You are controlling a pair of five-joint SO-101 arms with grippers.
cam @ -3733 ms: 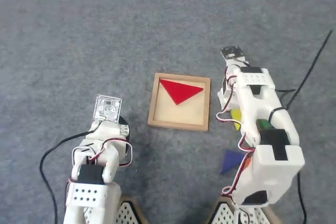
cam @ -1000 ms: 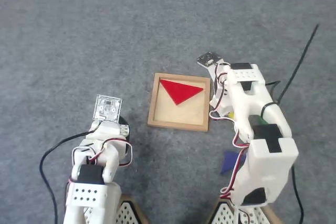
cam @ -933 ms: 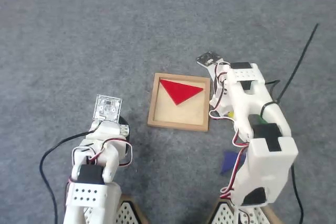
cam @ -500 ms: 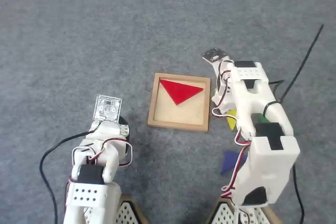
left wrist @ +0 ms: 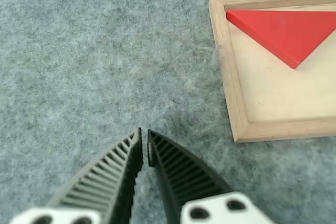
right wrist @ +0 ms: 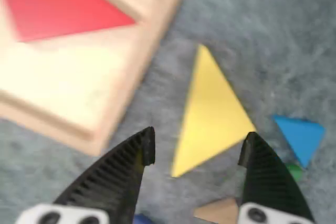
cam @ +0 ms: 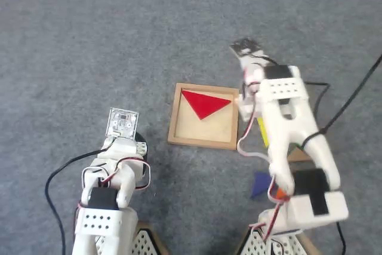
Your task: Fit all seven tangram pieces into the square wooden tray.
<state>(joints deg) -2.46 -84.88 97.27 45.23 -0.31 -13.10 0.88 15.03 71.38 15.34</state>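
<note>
The square wooden tray [cam: 203,142] lies mid-table with a red triangle [cam: 205,103] in its far part. My right gripper [right wrist: 199,142] is open and hangs above a yellow triangle [right wrist: 210,114], which lies on the carpet just right of the tray [right wrist: 152,30]. A sliver of that yellow triangle [cam: 261,131] shows beside the right arm [cam: 280,97]. My left gripper [left wrist: 144,132] is shut and empty, low over the carpet left of the tray [left wrist: 231,77].
A blue triangle [right wrist: 299,135], a green piece [right wrist: 294,171] and a tan piece [right wrist: 218,211] lie near the yellow one. A dark blue triangle [cam: 261,183] and a tan piece [cam: 298,154] sit by the right arm. Grey carpet covers the table.
The right arm swung toward the tray's right edge, then back right and stretched farther back. A tan piece now shows beside it. The left arm stayed still.
</note>
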